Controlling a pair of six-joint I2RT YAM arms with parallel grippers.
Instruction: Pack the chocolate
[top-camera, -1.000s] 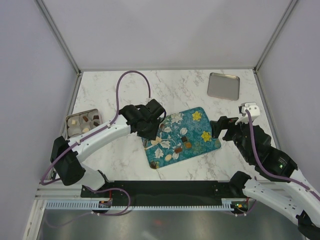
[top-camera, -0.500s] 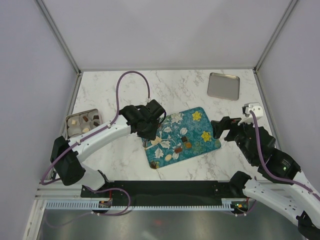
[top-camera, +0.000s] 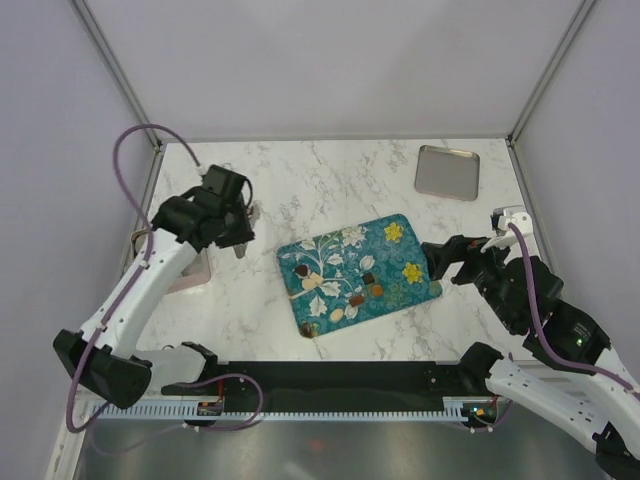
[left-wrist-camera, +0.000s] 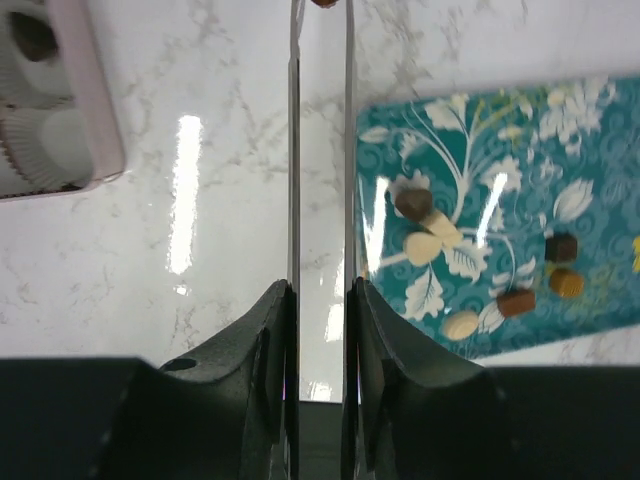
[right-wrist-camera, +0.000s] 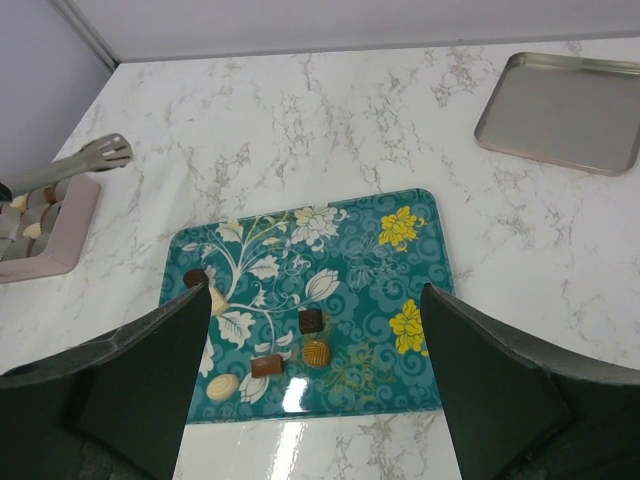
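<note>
Several chocolates lie on the teal flowered tray: a dark round one, a dark square, a caramel one, a brown bar and a cream oval. My left gripper has long thin fingers shut on a small brown chocolate at their tips. It hangs just right of the pink box of white paper cups. My right gripper stands open above the tray's near right part, with nothing between its fingers.
A silver metal tray lies at the back right of the marble table. The left arm covers most of the pink box in the top view. Walls close off the table on three sides.
My left arm has swung from the teal tray's left edge over to the pink box, with its fingers closed on a chocolate. The right arm has drifted slightly nearer and to the right.
</note>
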